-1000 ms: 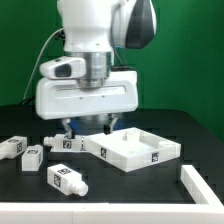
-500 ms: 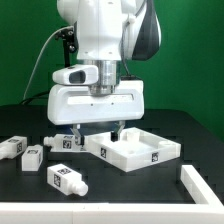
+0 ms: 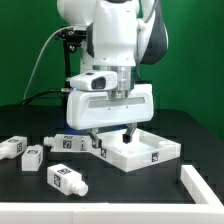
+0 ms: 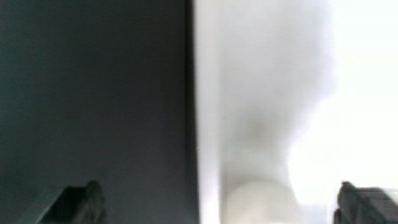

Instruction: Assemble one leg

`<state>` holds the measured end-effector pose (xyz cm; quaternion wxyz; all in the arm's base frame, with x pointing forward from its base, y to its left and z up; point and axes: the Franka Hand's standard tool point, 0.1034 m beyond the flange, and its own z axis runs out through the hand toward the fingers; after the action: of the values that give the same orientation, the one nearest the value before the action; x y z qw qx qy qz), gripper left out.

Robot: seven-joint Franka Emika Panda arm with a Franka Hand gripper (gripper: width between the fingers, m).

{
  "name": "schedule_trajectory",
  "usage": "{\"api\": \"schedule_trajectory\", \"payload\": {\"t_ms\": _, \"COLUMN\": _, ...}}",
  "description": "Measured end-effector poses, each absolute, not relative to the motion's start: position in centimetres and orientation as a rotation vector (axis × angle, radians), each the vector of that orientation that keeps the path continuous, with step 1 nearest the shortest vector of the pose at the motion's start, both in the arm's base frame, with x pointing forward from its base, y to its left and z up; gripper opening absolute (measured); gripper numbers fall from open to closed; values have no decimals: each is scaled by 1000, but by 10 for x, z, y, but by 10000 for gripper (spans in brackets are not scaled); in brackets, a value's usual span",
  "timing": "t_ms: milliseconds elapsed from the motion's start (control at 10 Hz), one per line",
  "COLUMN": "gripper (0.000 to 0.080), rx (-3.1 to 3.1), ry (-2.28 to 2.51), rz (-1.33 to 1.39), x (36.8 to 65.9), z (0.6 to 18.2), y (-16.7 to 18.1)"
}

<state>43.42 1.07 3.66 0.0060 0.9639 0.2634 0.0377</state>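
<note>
Gripper (image 3: pixel 108 132) open: two dark fingers (image 3: pixel 128 130) spread wide, nothing between them. It hangs low over the panel (image 3: pixel 145 152), at the panel's edge on the exterior view's left.

Legs, all lying on the table (image 3: pixel 130 200), all to the exterior view's left of the gripper, none in the fingers:
- leg A (image 3: pixel 62 142): closest, just beside the panel corner, lower than the fingertips; contact w/ nearer finger can't be told.
- leg B (image 3: pixel 32 155) and leg C (image 3: pixel 12 147): further left, near each other.
- leg D (image 3: pixel 66 179): toward the front, well apart from gripper.

Materials: legs are white plastic, short, blocky, w/ b/w square tags. Leg D shows a narrower stub at one end. Panel is white, square, raised rim, tags on its side wall. Table matte black. Gripper housing smooth glossy white.

Wrist view: dark fingertips far apart. Between them half dark table, half blurred white surface, detail unreadable.
</note>
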Motion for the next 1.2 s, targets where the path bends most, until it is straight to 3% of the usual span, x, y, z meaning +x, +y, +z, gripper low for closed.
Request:
{"api": "schedule_trajectory", "payload": {"t_ms": 300, "gripper": 649, "rx": 3018, "ry": 822, "rz": 115, "x": 433, "z": 35, "y": 10}}
{"api": "schedule_trajectory", "payload": {"t_ms": 500, "gripper": 649, "rx": 3024, "ry": 805, "rz": 91, "x": 424, "z": 15, "y": 4}}
{"api": "schedule_trajectory", "payload": {"t_ms": 800, "gripper": 649, "rx": 3036, "ry": 784, "rz": 66, "x": 420, "z": 7, "y": 5}}
{"api": "schedule_trajectory", "payload": {"t_ms": 1000, "gripper": 427, "rx": 3035, "ry": 784, "rz": 66, "x": 421, "z": 7, "y": 5}}
{"api": "schedule_trajectory", "payload": {"t_ms": 1100, "gripper": 427, "rx": 3035, "ry": 784, "rz": 66, "x": 421, "z": 7, "y": 5}}
{"api": "schedule_trajectory", "payload": {"t_ms": 1200, "gripper": 245, "rx": 3035, "ry": 784, "rz": 66, "x": 421, "z": 7, "y": 5}}
